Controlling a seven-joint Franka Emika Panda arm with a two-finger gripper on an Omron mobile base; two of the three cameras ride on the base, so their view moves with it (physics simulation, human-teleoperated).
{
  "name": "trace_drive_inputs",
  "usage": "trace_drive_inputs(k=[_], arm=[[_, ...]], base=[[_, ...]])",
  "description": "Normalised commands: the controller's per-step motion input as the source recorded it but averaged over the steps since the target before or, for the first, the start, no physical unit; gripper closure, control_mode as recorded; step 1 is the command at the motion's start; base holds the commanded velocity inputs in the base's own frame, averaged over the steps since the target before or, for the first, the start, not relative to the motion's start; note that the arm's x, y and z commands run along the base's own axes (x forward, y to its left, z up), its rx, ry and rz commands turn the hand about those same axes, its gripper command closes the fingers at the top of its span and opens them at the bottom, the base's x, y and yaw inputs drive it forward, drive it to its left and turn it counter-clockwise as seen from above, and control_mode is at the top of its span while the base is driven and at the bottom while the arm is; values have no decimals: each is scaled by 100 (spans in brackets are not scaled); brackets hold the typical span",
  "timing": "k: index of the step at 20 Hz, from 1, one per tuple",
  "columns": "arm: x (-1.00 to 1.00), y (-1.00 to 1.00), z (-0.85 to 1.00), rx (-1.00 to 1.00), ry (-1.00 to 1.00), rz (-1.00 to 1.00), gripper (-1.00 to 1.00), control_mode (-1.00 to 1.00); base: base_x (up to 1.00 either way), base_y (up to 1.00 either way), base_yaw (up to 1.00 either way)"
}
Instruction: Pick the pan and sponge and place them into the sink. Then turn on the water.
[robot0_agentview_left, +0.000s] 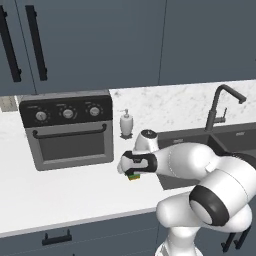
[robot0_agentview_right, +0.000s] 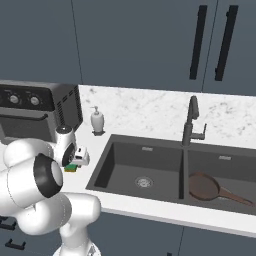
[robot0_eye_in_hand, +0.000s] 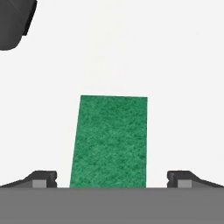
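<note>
Counter: you are working over a white counter (robot0_agentview_left: 60, 195) with a marbled backsplash and dark blue-grey cabinets above and below it.
Gripper: your gripper (robot0_eye_in_hand: 112, 180) points down at the counter with its jaws spread wide, one fingertip on each side of the sponge (robot0_eye_in_hand: 109, 140) and a gap left on both sides; nothing is held.
Sponge: it lies flat on the counter directly under the gripper, green face up.
Sink: the sink (robot0_agentview_right: 150, 150) sits on the far side of the gripper from the toaster oven (robot0_agentview_left: 67, 130), close beside the sponge.
Pan: the pan (robot0_agentview_right: 204, 187) lies in the basin farther from the gripper, handle pointing away from the divider.
Right base view: you get the pan, both basins and the faucet (robot0_agentview_right: 191, 122) here.
Left base view: the arm covers most of the sink, so the pan is hidden; the soap dispenser (robot0_agentview_left: 126, 123) stands beyond the gripper.
Hard to make out: in both base views the hand hides most of the sponge, leaving you a sliver of green and yellow.
</note>
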Motion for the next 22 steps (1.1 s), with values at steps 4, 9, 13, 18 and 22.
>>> trace_drive_inputs(k=[4, 9, 13, 18, 22], arm=[[0, 0, -4, 0, 0, 0, -100, -100], [0, 5, -14, 0, 0, 0, -100, -100], [0, 4, -27, 0, 0, 0, -100, -100], [0, 3, -30, 0, 0, 0, -100, -100], [0, 0, -28, 0, 0, 0, 100, -100]], base=[[0, 0, 0], [0, 0, 0], [0, 0, 0], [0, 0, 0], [0, 0, 0]])
